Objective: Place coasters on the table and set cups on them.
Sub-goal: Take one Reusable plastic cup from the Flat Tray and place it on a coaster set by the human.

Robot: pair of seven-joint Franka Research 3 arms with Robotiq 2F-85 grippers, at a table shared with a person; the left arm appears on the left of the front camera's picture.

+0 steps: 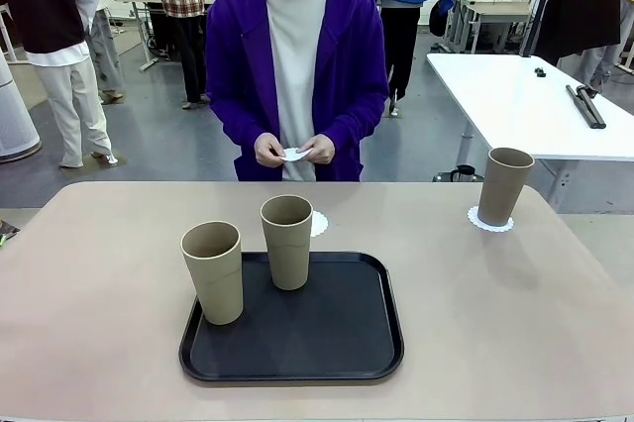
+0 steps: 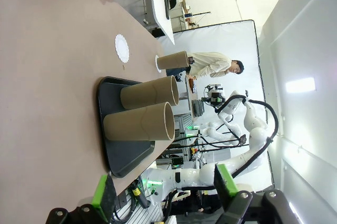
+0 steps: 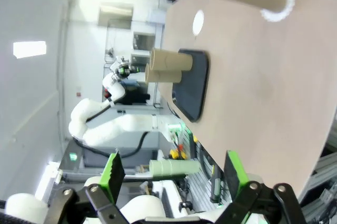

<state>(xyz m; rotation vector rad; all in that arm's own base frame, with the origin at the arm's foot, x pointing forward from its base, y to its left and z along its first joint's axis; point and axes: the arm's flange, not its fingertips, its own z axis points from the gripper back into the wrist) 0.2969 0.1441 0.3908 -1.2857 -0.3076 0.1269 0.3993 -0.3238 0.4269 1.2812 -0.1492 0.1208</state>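
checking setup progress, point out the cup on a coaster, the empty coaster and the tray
cup on a coaster (image 1: pixel 505 184), front view, mid side wall
empty coaster (image 2: pixel 122 48), left wrist view, its centre
tray (image 1: pixel 347 328), front view, bare floor near its right edge

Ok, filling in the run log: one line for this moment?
one cup on coaster; two cups on tray; second coaster bare on table; third coaster in person's hands; left pincer open; right pincer open
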